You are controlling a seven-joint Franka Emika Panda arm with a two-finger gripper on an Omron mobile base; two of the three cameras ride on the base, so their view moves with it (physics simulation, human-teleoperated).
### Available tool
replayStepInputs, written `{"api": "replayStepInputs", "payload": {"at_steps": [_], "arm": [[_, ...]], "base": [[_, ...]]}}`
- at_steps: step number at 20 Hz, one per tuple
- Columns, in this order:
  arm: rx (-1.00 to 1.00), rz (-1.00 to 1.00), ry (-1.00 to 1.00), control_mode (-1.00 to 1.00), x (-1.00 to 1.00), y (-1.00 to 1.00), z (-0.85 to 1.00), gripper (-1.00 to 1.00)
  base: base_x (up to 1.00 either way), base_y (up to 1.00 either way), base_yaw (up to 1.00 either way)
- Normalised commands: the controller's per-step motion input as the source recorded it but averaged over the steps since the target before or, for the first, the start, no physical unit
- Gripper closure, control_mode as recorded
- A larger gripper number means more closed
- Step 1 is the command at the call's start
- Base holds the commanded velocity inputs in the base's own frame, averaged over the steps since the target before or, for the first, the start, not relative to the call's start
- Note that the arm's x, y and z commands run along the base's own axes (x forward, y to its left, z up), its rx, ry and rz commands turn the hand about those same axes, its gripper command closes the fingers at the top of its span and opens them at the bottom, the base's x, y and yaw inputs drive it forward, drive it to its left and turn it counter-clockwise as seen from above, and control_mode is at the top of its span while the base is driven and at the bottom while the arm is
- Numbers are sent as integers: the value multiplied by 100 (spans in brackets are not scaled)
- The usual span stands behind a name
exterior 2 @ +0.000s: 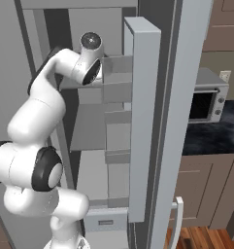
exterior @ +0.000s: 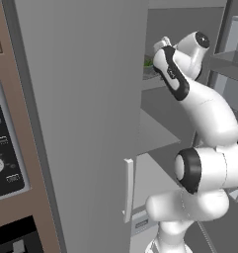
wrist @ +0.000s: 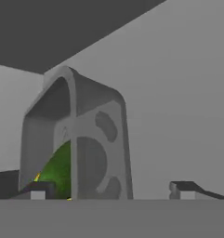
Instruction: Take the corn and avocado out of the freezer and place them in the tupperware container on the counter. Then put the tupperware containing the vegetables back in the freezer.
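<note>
My arm reaches into the open freezer (exterior: 81, 123), with the hand up at an upper shelf (exterior: 157, 81). In the hand view the grey translucent tupperware container (wrist: 92, 139) stands on that shelf just beyond my gripper (wrist: 112, 191). The gripper is open, its two fingertips (wrist: 37, 190) wide apart and clear of the box walls. Inside the container lies the green avocado (wrist: 57, 172), and a thin yellow sliver of the corn (wrist: 37, 177) shows beside it. From the left base view a bit of green, the avocado (exterior: 148, 63), shows past the door edge, over the container's rim (exterior: 150, 72).
The freezer door (exterior 2: 186, 97) stands open to my right with its grey door shelves (exterior 2: 117, 92) close to the wrist. Beyond it lie the black counter (exterior 2: 210, 136) and a microwave (exterior 2: 208, 99). An oven panel (exterior: 2, 163) is on the left, and a pale drawer (exterior 2: 106, 221) sits below.
</note>
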Motion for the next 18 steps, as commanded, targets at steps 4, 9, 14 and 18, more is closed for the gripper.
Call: {"api": "replayStepInputs", "payload": {"at_steps": [4,9,14,18], "arm": [[0,0,-31,-100,-64,0,21,-100],[0,0,-24,-100,-97,0,48,-100],[0,0,-16,-100,-100,0,79,-100],[0,-5,-10,-100,-100,0,68,-100]], "base": [[0,0,0],[0,0,0],[0,0,0],[0,0,0]]}}
